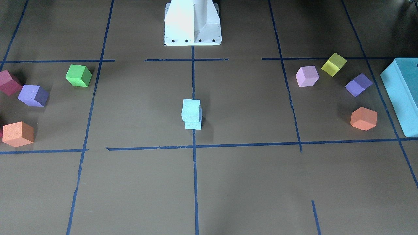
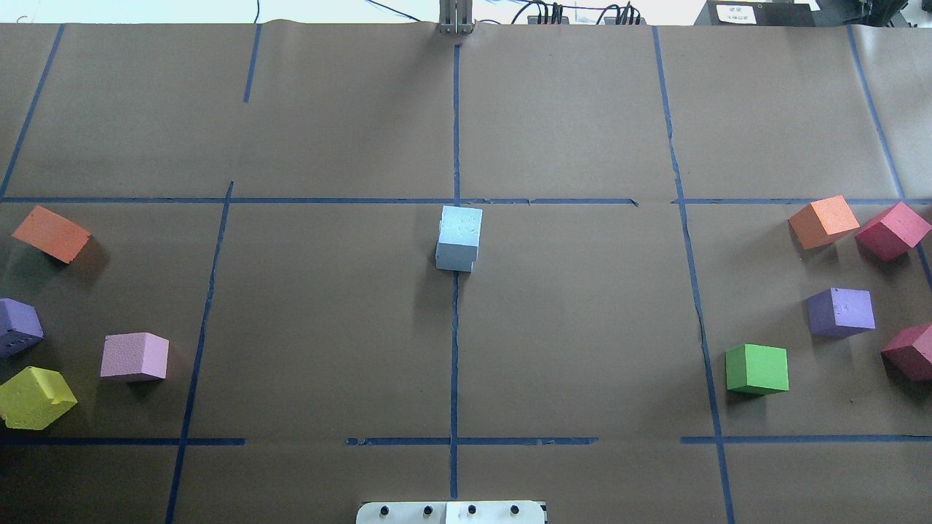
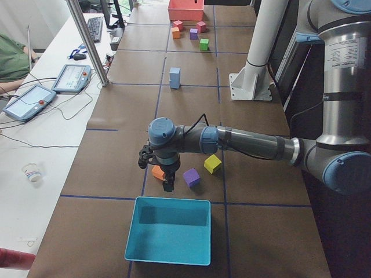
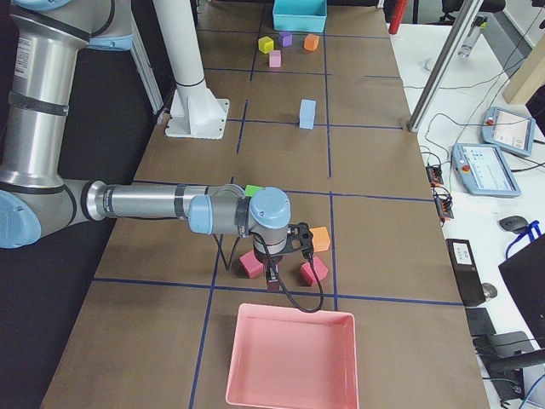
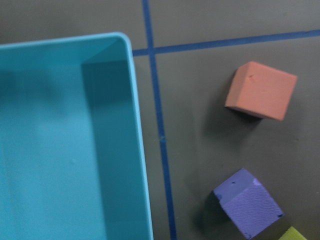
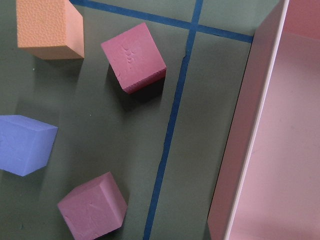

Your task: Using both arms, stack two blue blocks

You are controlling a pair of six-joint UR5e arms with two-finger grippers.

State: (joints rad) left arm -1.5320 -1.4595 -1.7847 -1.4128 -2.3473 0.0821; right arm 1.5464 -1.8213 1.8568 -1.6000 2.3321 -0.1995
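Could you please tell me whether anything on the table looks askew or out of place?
Only slightly: in the centre stack, the upper blue block sits a little off-square on the lower blue block, overhanging one side. Nothing else stands out.

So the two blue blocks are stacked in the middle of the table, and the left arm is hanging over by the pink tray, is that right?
Not quite. The left arm hangs by the turquoise box, not the pink tray, as the exterior left view shows. The pink tray lies at the other end, by the right arm. The blue blocks are indeed stacked in the middle of the table.
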